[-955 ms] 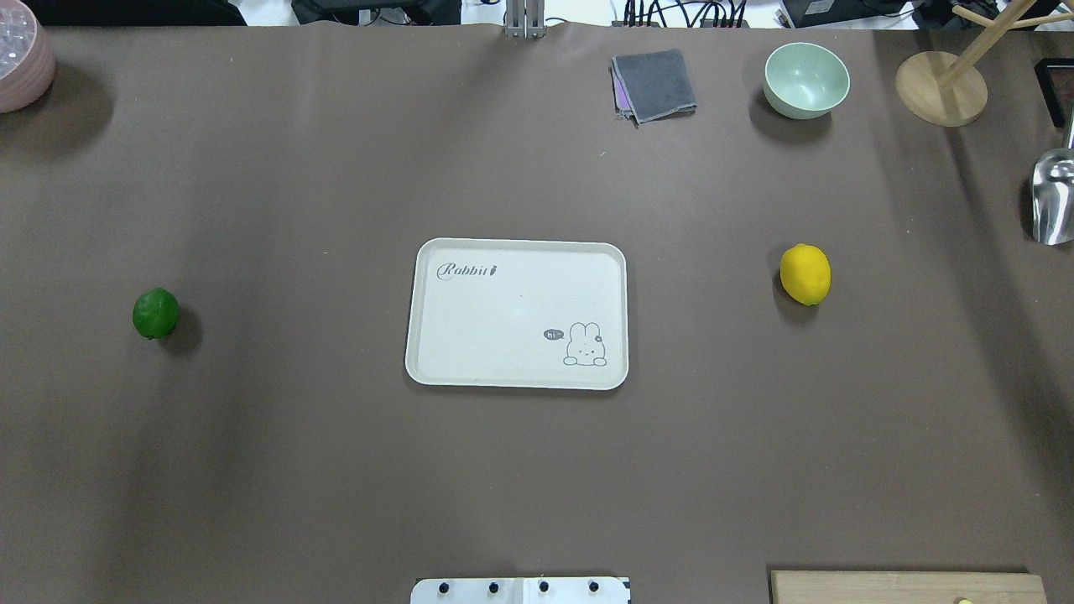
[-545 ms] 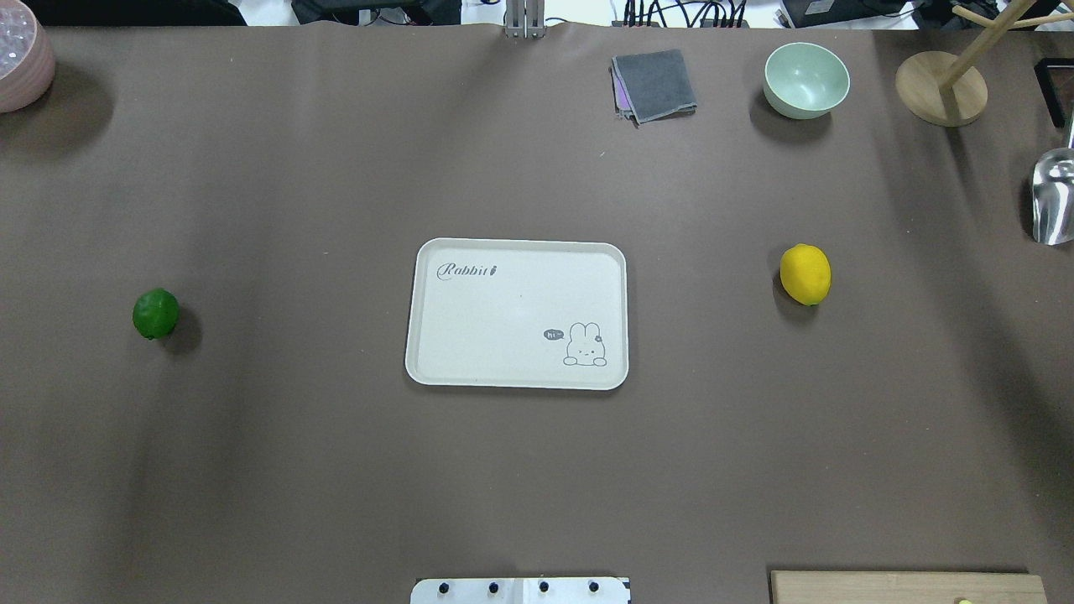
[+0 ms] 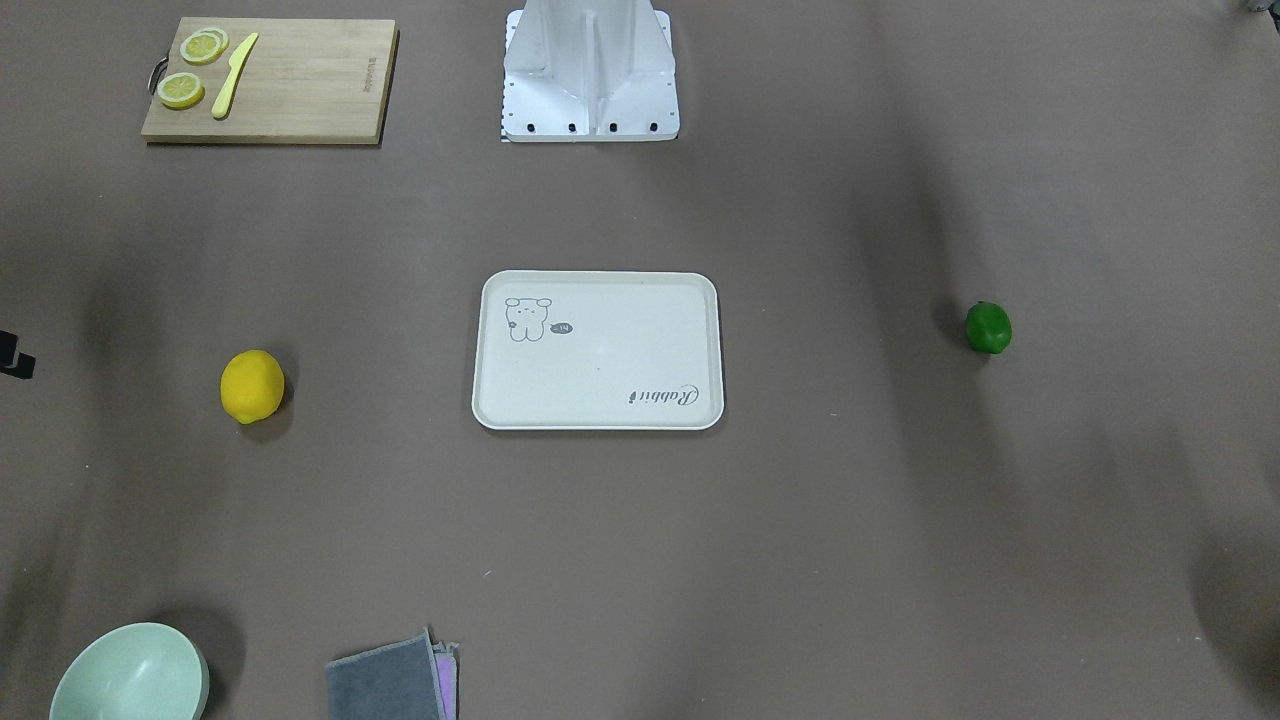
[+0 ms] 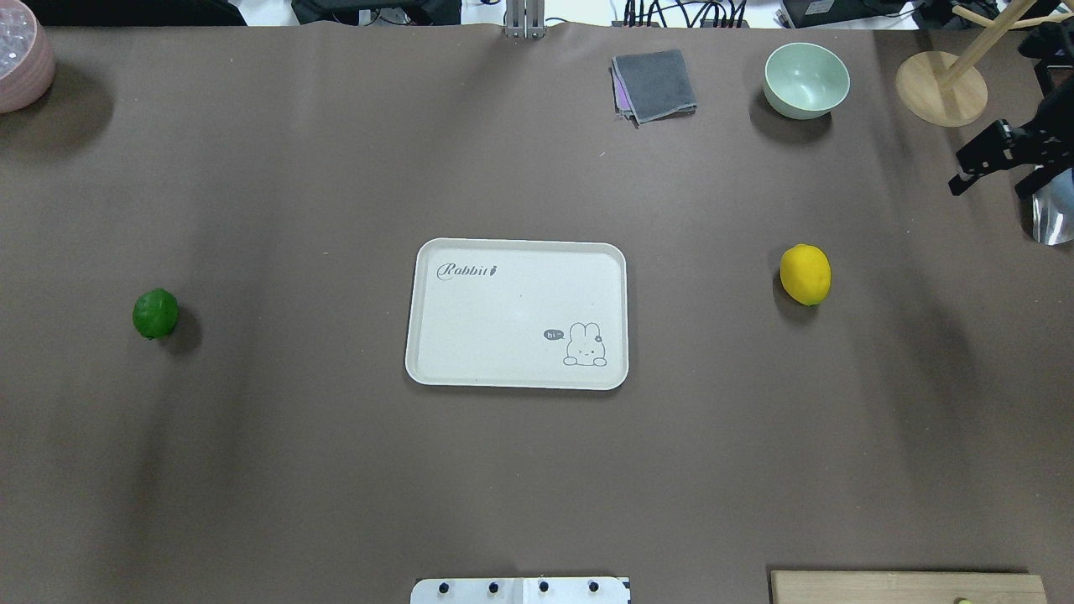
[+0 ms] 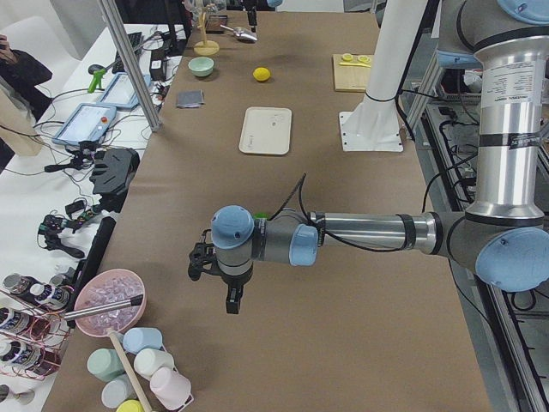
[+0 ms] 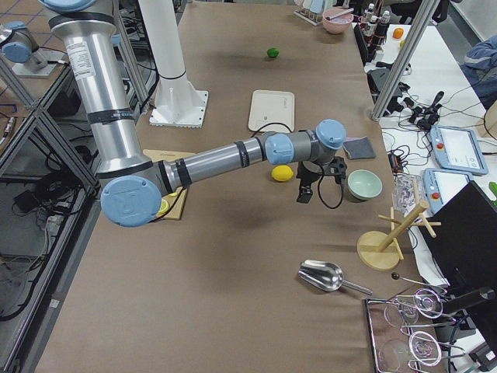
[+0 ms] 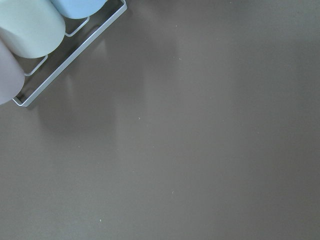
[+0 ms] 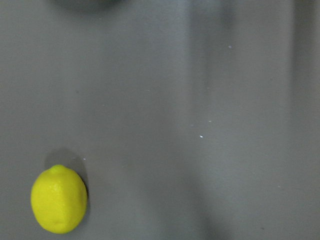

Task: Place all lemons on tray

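The yellow lemon (image 4: 805, 273) lies on the table right of the cream tray (image 4: 512, 310), which has nothing on it. The green lemon (image 4: 155, 314) lies far to the tray's left. My right gripper (image 4: 988, 190) hangs open at the table's far right, beyond the yellow lemon; its wrist view shows that lemon (image 8: 58, 199) at the lower left. My left gripper (image 5: 219, 275) shows only in the exterior left view, above the table past the green lemon (image 5: 260, 215); it is open.
At the back stand a pale green bowl (image 4: 805, 80), a folded grey cloth (image 4: 654, 84) and a wooden stand (image 4: 940, 88). A metal scoop (image 4: 1053, 210) lies at the right edge. A bamboo board (image 3: 300, 80) holds lemon slices. Cups in a rack (image 7: 30, 25) are near the left wrist.
My right gripper has come into the overhead view at the right edge. The lemons and the tray have not moved.
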